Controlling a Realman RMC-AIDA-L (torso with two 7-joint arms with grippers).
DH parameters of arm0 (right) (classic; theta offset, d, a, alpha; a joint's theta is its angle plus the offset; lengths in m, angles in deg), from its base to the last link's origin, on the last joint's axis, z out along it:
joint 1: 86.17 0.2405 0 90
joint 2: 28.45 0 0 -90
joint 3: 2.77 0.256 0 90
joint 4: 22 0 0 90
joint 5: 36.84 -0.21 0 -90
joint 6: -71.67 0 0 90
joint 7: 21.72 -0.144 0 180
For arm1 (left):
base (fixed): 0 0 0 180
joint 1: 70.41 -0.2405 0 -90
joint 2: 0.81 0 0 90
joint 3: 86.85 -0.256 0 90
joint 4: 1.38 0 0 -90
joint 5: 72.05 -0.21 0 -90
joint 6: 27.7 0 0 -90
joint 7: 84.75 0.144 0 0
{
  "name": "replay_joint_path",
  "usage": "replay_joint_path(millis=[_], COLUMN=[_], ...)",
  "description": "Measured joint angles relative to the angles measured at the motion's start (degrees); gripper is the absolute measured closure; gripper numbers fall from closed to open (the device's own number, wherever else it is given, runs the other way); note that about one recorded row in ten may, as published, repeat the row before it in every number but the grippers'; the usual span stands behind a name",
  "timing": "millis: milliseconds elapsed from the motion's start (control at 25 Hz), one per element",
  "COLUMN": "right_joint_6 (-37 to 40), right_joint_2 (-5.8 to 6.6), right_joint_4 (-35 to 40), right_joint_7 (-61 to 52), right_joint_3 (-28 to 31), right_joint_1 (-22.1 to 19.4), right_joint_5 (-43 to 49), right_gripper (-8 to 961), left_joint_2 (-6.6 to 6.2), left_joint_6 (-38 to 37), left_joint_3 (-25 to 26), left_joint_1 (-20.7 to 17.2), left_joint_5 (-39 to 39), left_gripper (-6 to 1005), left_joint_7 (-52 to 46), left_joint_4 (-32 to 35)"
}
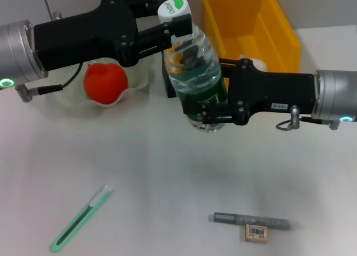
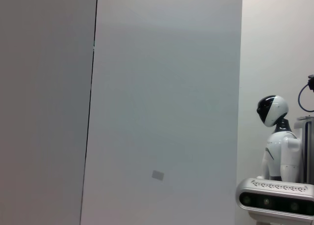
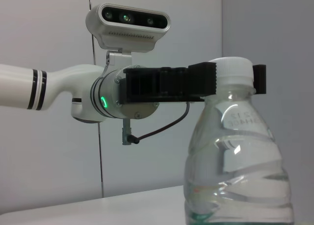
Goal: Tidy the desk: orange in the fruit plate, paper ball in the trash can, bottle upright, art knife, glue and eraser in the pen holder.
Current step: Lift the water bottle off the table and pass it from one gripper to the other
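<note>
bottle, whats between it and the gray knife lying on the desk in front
Nothing: in the head view the desk is bare from the bottle down to the gray knife.

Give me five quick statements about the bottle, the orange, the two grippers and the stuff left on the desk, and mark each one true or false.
1. Both grippers hold the water bottle: the left gripper at its white cap, the right gripper low on its body. True.
2. The bottle lies flat on the desk. False: it is held roughly upright, between the two grippers.
3. The orange sits in the fruit plate. True.
4. The eraser is in the yellow bin. False: it lies on the desk against the grey art knife.
5. The green-capped stick stands in the pen holder. False: it lies flat on the desk.
</note>
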Motion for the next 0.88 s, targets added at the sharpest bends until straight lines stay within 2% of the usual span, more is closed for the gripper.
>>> replay_joint_path(millis=[360, 880], right_joint_6=[0.5, -0.2], right_joint_2=[0.01, 0.10], right_joint_4=[1.8, 1.3], right_joint_7=[-0.6, -1.5], right_joint_3=[0.0, 0.0], right_joint_1=[-2.2, -2.5], right_joint_5=[-0.2, 1.7], right_gripper=[196, 196], left_joint_2=[-0.07, -0.09], left_joint_6=[-0.1, -0.1], left_joint_3=[0.8, 1.4], left_joint_1=[-0.1, -0.1], left_joint_5=[0.1, 0.2], left_gripper=[568, 568], left_joint_7=[0.2, 0.3], left_joint_4=[-0.3, -0.3])
